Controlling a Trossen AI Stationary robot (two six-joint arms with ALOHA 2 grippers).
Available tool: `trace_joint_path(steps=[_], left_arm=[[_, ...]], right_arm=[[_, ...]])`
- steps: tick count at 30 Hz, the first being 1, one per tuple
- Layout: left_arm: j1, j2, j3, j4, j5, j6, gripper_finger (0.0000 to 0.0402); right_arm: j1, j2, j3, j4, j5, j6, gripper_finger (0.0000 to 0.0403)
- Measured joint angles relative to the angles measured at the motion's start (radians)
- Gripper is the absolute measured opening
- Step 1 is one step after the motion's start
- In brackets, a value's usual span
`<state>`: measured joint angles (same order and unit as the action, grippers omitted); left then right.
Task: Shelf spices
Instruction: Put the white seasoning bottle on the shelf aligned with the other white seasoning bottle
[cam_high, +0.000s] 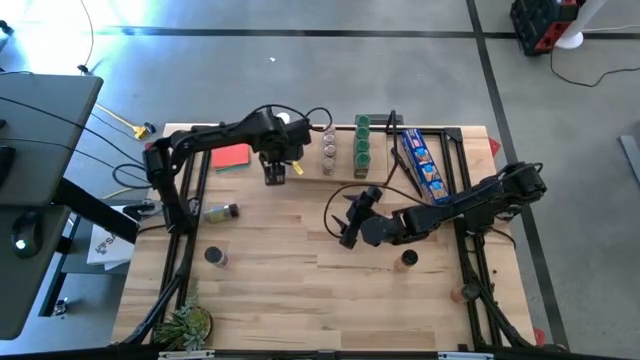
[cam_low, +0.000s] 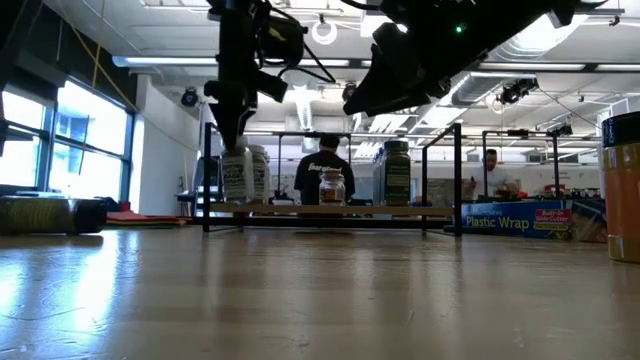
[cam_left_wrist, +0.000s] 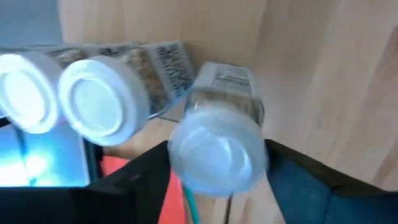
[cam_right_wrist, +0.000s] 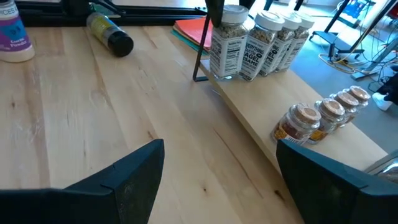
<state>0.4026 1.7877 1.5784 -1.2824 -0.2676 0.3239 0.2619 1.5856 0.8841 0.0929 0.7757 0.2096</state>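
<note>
The shelf (cam_right_wrist: 249, 106) is a wooden board between black end frames at the table's far side. White-capped spices (cam_right_wrist: 267, 40) stand at its left end, cork-topped ones (cam_right_wrist: 323, 115) in the middle and green-capped ones (cam_high: 362, 140) further right. My left gripper (cam_high: 275, 168) points down over the shelf's left end, opening around one white-capped jar (cam_left_wrist: 217, 152) that stands beside two others (cam_left_wrist: 99, 102). My right gripper (cam_right_wrist: 217, 180) hovers open over the table's middle (cam_high: 350, 228), aimed at the shelf, with nothing between its fingers. My left gripper has the white-capped jar between its two fingers (cam_left_wrist: 134, 180), coming from above and pointing down. The jar's cap (cam_left_wrist: 214, 155) hides where the fingertips meet it. The jar stands upright with its base on the shelf board's left end (cam_right_wrist: 221, 78).
Loose jars are on the table: one lying at the left (cam_high: 222, 211), two standing nearer the front (cam_high: 215, 256) (cam_high: 408, 259). A red card (cam_high: 232, 157) lies left of the shelf, a blue package (cam_high: 425, 165) to its right, and a plant (cam_high: 185, 325) at the near left corner.
</note>
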Motion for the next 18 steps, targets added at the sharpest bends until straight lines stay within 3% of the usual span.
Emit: trace_joint_path(steps=[5, 18], left_arm=[[0.0, -0.005, 0.001, 0.002, -0.043, 0.016, 0.0275], [0.0, -0.005, 0.001, 0.053, -0.109, 0.086, 0.0281]], right_arm=[[0.0, 0.0, 0.0, 0.0, -0.003, 0.001, 0.0304], [0.0, 0.0, 0.0, 0.001, -0.001, 0.037, 0.0304]])
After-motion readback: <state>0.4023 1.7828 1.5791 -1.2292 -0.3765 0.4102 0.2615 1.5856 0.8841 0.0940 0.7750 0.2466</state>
